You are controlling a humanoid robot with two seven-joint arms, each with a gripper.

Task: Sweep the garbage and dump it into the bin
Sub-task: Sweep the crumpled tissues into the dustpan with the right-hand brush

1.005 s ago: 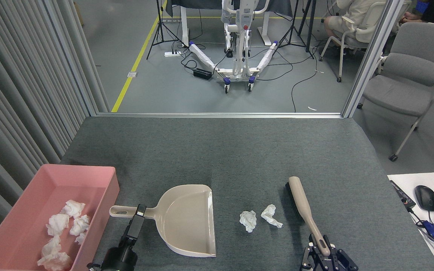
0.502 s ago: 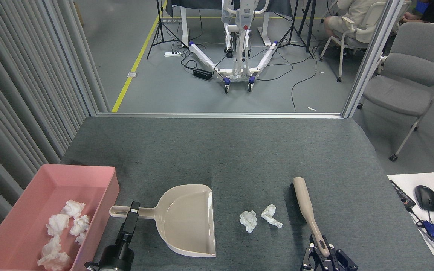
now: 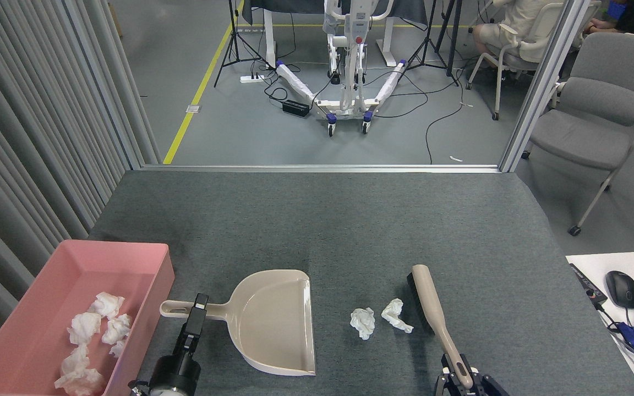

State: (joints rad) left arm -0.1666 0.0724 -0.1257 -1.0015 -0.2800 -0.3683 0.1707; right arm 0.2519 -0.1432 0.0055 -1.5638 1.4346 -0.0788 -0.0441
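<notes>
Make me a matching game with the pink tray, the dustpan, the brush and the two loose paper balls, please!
Things:
1. bin
2. dustpan
3. brush
4. two loose tissue wads

Descriptions:
A. beige, handle held by the left tool
B. white, lying on the mat between the dustpan and the brush
C. pink, with several tissue wads inside
D. long beige handle held by the right tool, dark bristles

Pairs: 1-C, 2-A, 3-D, 4-B

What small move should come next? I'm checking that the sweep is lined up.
Probably sweep the brush left: its head sits just right of two tissue wads, with the dustpan mouth open toward them, its handle at the left gripper.
</notes>
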